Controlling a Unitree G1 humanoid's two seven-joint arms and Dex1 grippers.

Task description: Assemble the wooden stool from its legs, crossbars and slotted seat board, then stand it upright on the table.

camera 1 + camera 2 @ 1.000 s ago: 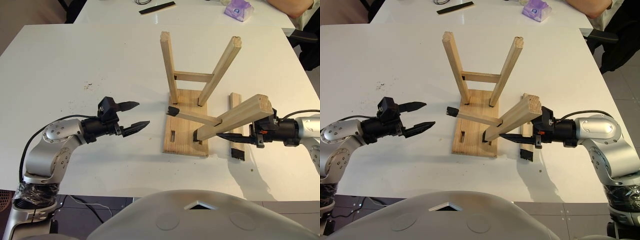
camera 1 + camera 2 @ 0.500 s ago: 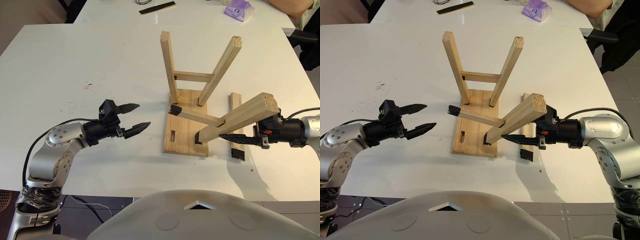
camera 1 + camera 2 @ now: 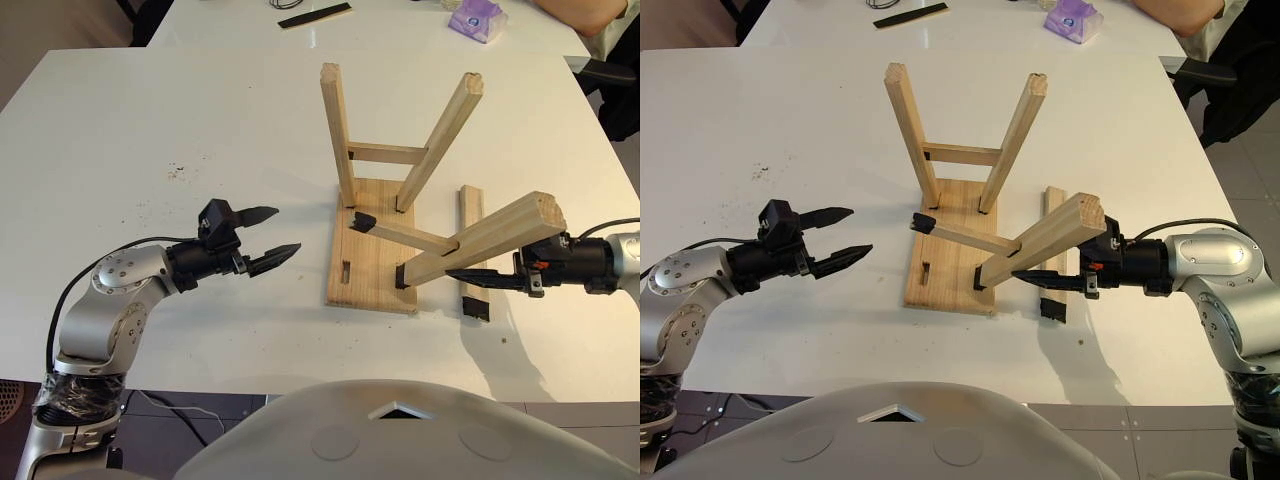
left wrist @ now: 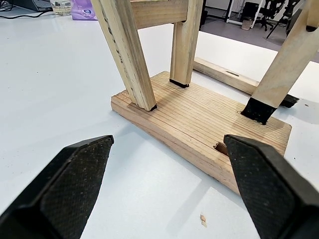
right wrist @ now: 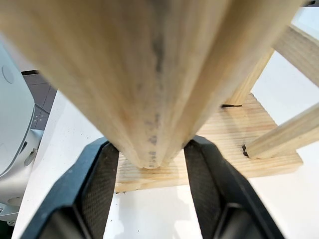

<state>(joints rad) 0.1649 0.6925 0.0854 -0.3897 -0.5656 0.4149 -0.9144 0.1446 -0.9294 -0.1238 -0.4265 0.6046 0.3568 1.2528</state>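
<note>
The slotted seat board [image 3: 366, 288] lies flat on the white table. Two legs [image 3: 337, 130] joined by a crossbar [image 3: 385, 153] stand in its far side. My right gripper [image 3: 472, 273] is shut on a second leg [image 3: 485, 238], held slanted with its black-tipped foot on the board's near right part. The leg's crossbar [image 3: 402, 233] juts left over the board. In the right wrist view the fingers [image 5: 97, 184] clamp this leg [image 5: 149, 74] from both sides. My left gripper [image 3: 272, 233] hovers open left of the board, holding nothing; its fingers [image 4: 75, 179] frame the board [image 4: 199, 119].
A loose wooden piece [image 3: 469, 212] with a black end lies on the table just right of the board, under my right gripper. Dark specks [image 3: 175, 172] dot the table on the left. A black strip [image 3: 314, 15] and a purple packet [image 3: 476, 18] lie on the far table.
My right gripper has drawn back to the right with the leg; the leg's foot and the crossbar's tip slid right over the board. The left arm's elbow shifted slightly, its gripper staying open.
</note>
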